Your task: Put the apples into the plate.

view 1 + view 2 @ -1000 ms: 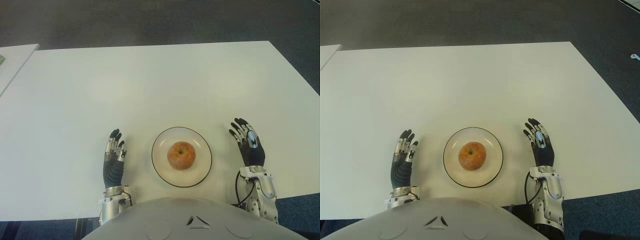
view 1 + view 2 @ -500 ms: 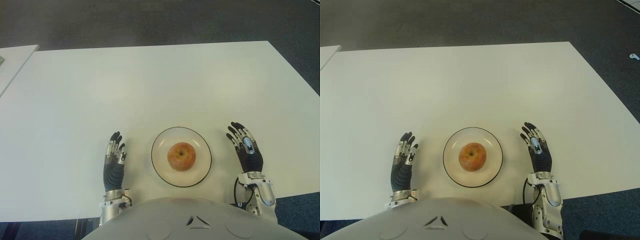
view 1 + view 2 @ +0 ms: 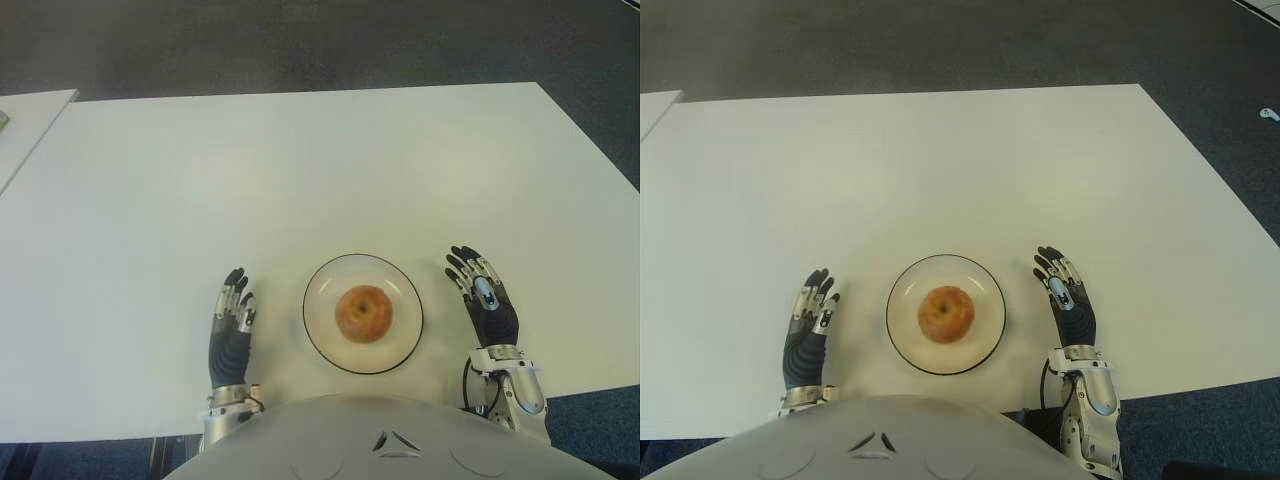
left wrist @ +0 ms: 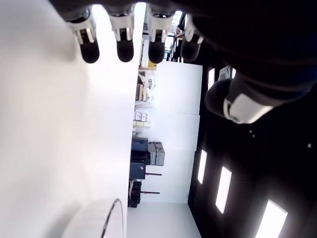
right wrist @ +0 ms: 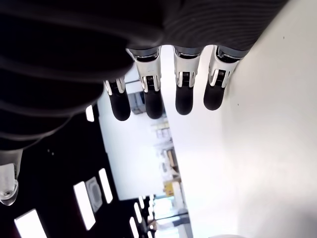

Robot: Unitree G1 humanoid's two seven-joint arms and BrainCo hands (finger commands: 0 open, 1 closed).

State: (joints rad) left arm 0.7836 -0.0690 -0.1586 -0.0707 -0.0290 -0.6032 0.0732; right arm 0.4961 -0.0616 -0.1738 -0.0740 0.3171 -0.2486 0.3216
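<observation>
Left hand (image 3: 230, 330): fingers straight and spread, holding nothing; shows over the white table (image 3: 300, 160), just beside the plate's left edge.

Plate (image 3: 320, 345): round, pale, dark-rimmed, between the two hands. Contents: one apple (image 3: 363, 312), reddish-yellow, stem up, near the centre, clear of the rim.

Right hand (image 3: 487, 305): fingers extended and apart, empty; just beside the plate's right edge.

Step in hand, as judged: delivery looks complete, no other apple in view. Best practice: keep both hands off the rim when drawing back, so plate and fruit stay undisturbed.
</observation>
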